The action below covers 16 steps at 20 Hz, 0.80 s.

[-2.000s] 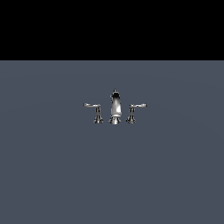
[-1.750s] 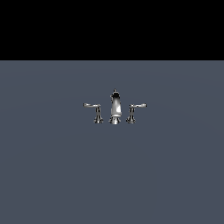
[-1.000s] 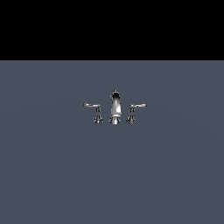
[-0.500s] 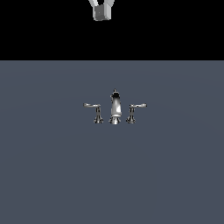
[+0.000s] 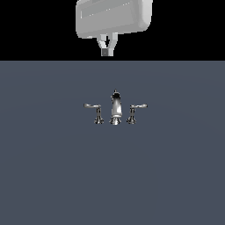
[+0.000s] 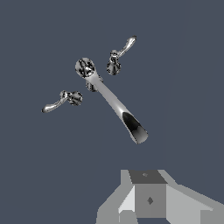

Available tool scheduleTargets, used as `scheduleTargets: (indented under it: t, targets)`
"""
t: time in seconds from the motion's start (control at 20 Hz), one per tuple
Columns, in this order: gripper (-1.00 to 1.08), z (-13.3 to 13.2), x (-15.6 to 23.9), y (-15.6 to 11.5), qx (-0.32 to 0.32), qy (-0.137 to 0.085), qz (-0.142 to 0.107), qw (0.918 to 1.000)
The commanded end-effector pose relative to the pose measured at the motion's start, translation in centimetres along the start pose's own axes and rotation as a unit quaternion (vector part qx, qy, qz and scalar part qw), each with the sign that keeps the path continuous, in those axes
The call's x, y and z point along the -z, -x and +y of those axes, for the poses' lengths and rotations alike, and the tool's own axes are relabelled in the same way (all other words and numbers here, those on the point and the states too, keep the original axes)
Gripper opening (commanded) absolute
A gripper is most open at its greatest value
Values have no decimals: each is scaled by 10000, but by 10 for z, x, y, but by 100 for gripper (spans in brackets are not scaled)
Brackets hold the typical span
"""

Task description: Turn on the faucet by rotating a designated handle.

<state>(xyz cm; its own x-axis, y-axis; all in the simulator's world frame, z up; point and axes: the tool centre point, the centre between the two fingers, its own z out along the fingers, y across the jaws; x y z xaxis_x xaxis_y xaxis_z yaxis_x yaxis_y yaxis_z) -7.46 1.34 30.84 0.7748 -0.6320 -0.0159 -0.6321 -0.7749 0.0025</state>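
Pincer (image 5: 106,47) at 12 o'clock above the faucet (image 5: 115,110), well clear; fingers look near-closed, nothing held, exact gap unreadable. Left to right on the counter (image 5: 52,176): left lever (image 5: 93,107), spout (image 5: 116,105), the handle (image 5: 137,107) at 3 o'clock, long axis sideways. Arm cut off; fingertips hidden in wrist view.

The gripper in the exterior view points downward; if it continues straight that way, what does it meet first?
Probably the bare grey surface, not the faucet. The gripper hangs high above, and the wrist view shows the faucet ahead, not beneath the fingers. Depth is unclear.
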Motion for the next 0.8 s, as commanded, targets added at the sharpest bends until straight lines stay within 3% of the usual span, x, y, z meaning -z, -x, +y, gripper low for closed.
scheduleTargets:
  t: [0.0, 0.4, 0.75]
  targets:
    - [-100, -8, -15, -15, -290, -9, 6, 9996]
    - [-100, -25, -61, -66, -1202, -17, 20, 9927]
    - [-100, -32, -102, -115, -2029, -18, 39, 9792]
